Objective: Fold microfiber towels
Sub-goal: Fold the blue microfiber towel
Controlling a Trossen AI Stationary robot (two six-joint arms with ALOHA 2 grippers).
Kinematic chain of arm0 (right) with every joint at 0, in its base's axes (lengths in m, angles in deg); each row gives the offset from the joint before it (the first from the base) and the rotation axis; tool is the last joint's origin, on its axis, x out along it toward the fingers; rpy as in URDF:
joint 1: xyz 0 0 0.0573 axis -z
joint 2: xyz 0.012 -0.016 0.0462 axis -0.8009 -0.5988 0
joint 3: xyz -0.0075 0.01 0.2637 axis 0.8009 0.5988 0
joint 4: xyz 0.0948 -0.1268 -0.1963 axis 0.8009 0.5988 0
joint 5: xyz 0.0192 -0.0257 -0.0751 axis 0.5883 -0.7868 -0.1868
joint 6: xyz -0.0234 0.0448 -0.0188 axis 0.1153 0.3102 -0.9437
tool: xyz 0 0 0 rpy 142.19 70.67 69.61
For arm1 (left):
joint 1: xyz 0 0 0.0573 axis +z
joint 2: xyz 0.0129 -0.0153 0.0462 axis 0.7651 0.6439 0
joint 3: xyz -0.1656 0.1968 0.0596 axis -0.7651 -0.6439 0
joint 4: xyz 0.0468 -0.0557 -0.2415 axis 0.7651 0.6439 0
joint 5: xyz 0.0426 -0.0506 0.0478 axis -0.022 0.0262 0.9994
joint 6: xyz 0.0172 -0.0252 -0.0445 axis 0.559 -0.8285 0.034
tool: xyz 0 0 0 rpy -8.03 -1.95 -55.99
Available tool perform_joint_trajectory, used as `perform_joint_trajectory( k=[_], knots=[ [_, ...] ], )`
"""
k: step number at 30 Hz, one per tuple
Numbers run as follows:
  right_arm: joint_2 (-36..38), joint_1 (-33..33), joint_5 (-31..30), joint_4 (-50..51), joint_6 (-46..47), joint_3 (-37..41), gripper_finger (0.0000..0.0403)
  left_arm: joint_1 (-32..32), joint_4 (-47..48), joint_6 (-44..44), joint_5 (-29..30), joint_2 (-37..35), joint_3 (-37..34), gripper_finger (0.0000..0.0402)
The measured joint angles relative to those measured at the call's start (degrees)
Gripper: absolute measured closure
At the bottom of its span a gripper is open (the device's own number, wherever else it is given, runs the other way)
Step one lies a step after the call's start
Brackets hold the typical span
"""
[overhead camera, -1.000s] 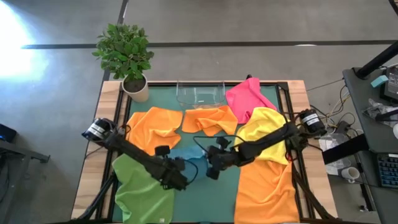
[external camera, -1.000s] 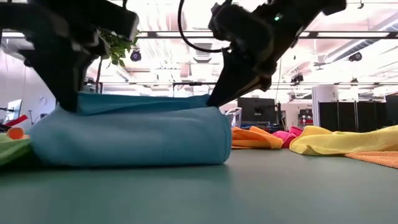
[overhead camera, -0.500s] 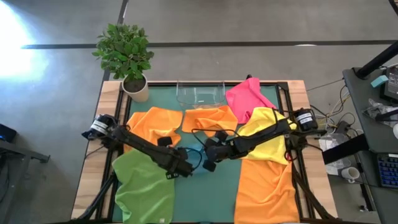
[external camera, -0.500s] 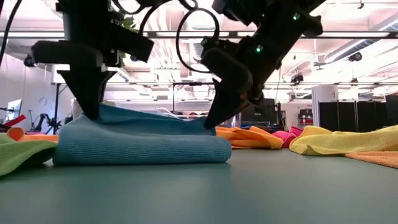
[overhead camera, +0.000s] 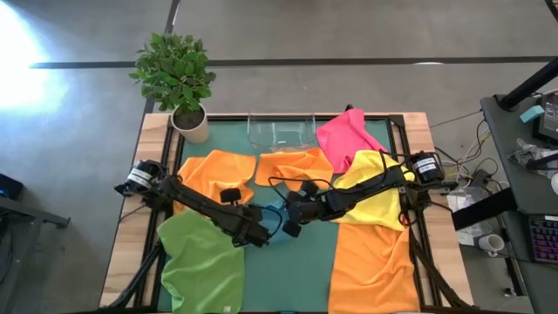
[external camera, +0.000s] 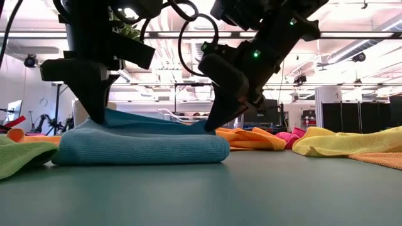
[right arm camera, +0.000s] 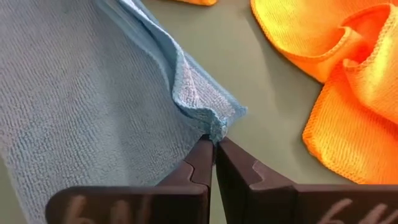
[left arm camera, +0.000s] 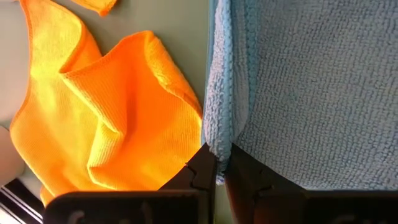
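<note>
A light blue towel (external camera: 141, 145) lies folded on the green mat, in the middle of the table (overhead camera: 273, 215). Both grippers are shut on its raised upper layer. My left gripper (external camera: 97, 119) is at its left end and my right gripper (external camera: 210, 125) at its right end. The lower layer rests flat on the mat. Around it lie a green towel (overhead camera: 200, 262), orange towels (overhead camera: 218, 179) (overhead camera: 292, 167) (overhead camera: 370, 262), a yellow towel (overhead camera: 375, 187) and a pink one (overhead camera: 349, 131). My left gripper pinches the blue towel's hemmed edge (left arm camera: 217, 146) between its two fingers, coming steeply from above. That edge is held a little above the layer on the mat. My right gripper pinches a bunched corner of the towel (right arm camera: 214, 129) between its fingertips, slanting down from the right. The cloth sags slack between the two holds.
A clear plastic tray (overhead camera: 281, 131) stands at the far edge, with a potted plant (overhead camera: 179, 74) at the far left corner. The nearest orange towel (left arm camera: 106, 106) lies just beyond the blue one. Bare mat (overhead camera: 288, 279) shows toward the near edge.
Both grippers have moved toward the far edge and down, still shut on the blue towel. The upper layer has been carried over the lower one. The fold, tall and bulging before, now lies low and flatter on the mat.
</note>
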Motion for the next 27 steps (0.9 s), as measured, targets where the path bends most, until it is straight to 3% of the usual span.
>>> perform_joint_trajectory(
  k=[5, 10, 19, 27],
  knots=[
    [0.0, 0.1, 0.0, 0.0, -1.9, -1.0, 0.038, 0.1, 0.0, 0.4, 0.0, 0.0, 0.0, 0.0393],
    [0.0, 0.2, 0.1, 0.2, -2.6, -2.5, 0.034, 0.1, -0.1, 5.4, -0.7, 0.0, 0.0, 0.0393],
    [0.6, 0.7, 0.0, 6.7, -3.3, -4.7, 0.028, 0.6, -0.2, 5.5, -1.9, 0.0, 0.0, 0.0392],
    [4.5, 0.6, 0.5, 13.0, -3.5, -4.7, 0.027, 1.3, 0.0, 5.5, -2.0, 0.0, 0.0, 0.0321]
  ],
)
